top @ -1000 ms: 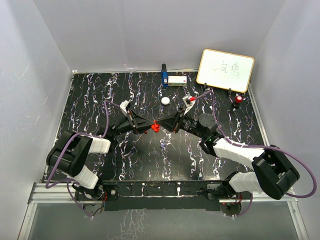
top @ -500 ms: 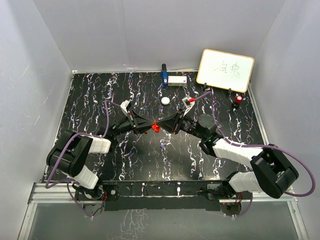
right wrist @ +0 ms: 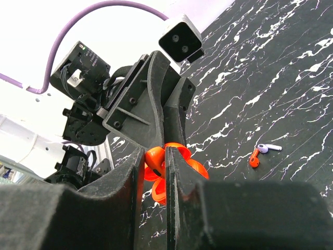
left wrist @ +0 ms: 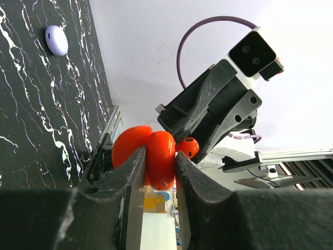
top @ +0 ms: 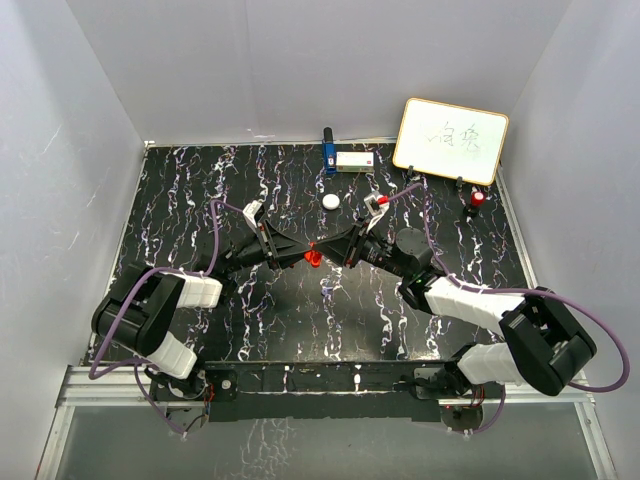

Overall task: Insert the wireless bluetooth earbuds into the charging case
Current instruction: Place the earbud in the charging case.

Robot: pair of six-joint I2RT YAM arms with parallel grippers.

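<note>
My left gripper (left wrist: pixel 160 162) is shut on an open red charging case (left wrist: pixel 159 148), held above the mat at the table's middle (top: pixel 314 257). Its lid (left wrist: pixel 127 147) is swung back. My right gripper (right wrist: pixel 154 159) is shut on a red earbud (right wrist: pixel 156 159) and meets the case (right wrist: pixel 193 167) tip to tip. That earbud (left wrist: pixel 189 147) sits right against the case's edge in the left wrist view. Another red earbud (right wrist: pixel 254 158) and a white earbud (right wrist: pixel 267 148) lie together on the mat.
A round white pod (top: pixel 330 201) lies on the mat behind the grippers, also seen in the left wrist view (left wrist: pixel 56 40). A whiteboard (top: pixel 450 140), a small red item (top: pixel 478 199), a blue object (top: pixel 329 152) and a white box (top: pixel 354 160) stand along the back.
Both grippers keep their holds and stay tip to tip. The case and the right gripper's earbud have hardly moved.
</note>
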